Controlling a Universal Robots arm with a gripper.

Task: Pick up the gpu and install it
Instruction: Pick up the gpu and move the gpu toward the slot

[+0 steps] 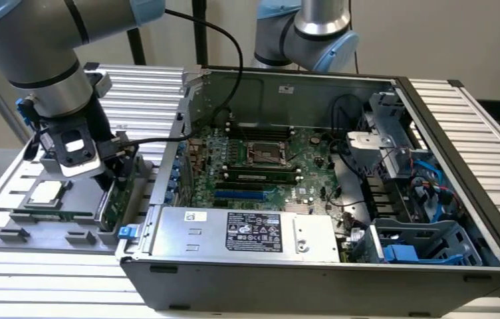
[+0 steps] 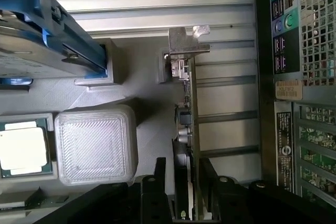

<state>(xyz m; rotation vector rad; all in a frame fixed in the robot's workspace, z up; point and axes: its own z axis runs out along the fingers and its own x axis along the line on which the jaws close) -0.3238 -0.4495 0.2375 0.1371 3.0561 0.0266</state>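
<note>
The gpu (image 1: 111, 197) stands on edge in a slot of the grey holder tray (image 1: 19, 234), on the exterior view's left, just outside the computer case. My gripper (image 1: 101, 167) is lowered onto it from above. In the wrist view the gpu (image 2: 187, 124) runs edge-on, with its silver bracket (image 2: 185, 43) at the far end. My gripper (image 2: 184, 182) straddles the card's near end, one black finger (image 2: 159, 182) on each side. A narrow gap shows beside the card, so the gripper looks open.
The open computer case (image 1: 463, 199) holds the motherboard (image 1: 259, 159) and power supply (image 1: 241, 229). The tray also carries a CPU (image 1: 44, 193), a memory stick (image 1: 50, 216) and a hard drive with blue rails (image 2: 31, 40). A second arm (image 1: 308, 33) stands behind the case.
</note>
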